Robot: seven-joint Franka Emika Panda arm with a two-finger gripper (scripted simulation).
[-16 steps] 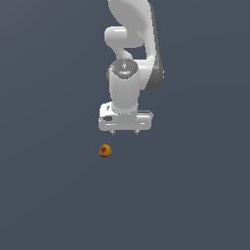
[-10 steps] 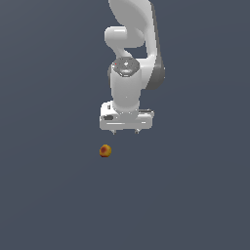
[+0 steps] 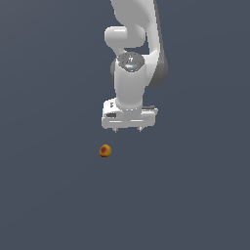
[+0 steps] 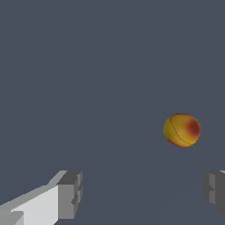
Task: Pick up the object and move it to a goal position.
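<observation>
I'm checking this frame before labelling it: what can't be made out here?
- Goal position: no marker in either view.
- White gripper: exterior view shows only tiny finger stubs; wrist view's edge cuts one grey fingertip.
- Small orange-yellow, red-blotched ball: too small in exterior view for surface detail.

The small round orange-yellow ball with red blotches (image 3: 105,151) (image 4: 182,129) has a smooth skin with a soft, low sheen, crossed by thin dark seam-like lines that show in the wrist view. The white robot arm (image 3: 132,53) in the upper middle of the exterior view looks like smooth moulded plastic, semi-gloss with gentle shading. A round grey cap (image 3: 131,60) on its wrist joint has a brighter, metallic-looking shine. The white gripper (image 3: 128,130) (image 4: 143,193) carries grey fingers (image 4: 69,194) that look matt and flat-faced. The dark blue-grey ground surface (image 3: 49,195) is uniformly matt and without texture.
</observation>
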